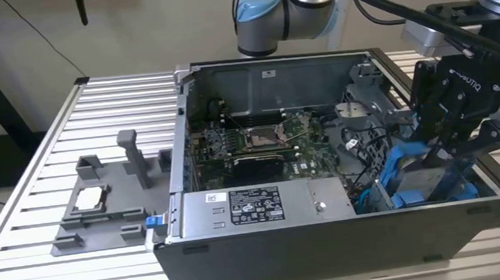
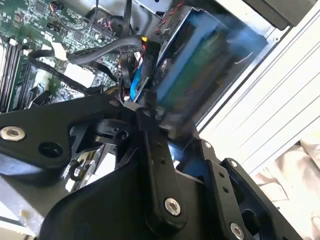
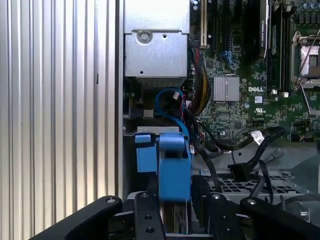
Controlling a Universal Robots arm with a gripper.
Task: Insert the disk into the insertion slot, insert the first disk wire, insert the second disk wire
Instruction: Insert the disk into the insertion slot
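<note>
In the exterior view my gripper [image 1: 446, 164] hangs over the right end of the open computer case [image 1: 328, 247], shut on the disk [image 1: 428, 181]. The disk is a silver plate in a bright blue frame, held on edge. Its lower part sits among the blue and grey parts of the insertion slot [image 1: 401, 199] in the case's near right corner. In the first wrist view the blue frame of the disk [image 3: 174, 167] stands edge-on between my black fingers [image 3: 146, 214]. Loose black wires with a plug [image 3: 240, 172] and a blue wire [image 3: 167, 100] lie beside it.
The labelled silver power supply box [image 1: 255, 209] fills the case's near side, with the motherboard [image 1: 259, 139] behind it. A grey fixture [image 1: 104, 196] stands on the slatted table [image 1: 32, 175] at the exterior view's left. A grey metal cage [image 3: 155, 55] sits past the disk.
</note>
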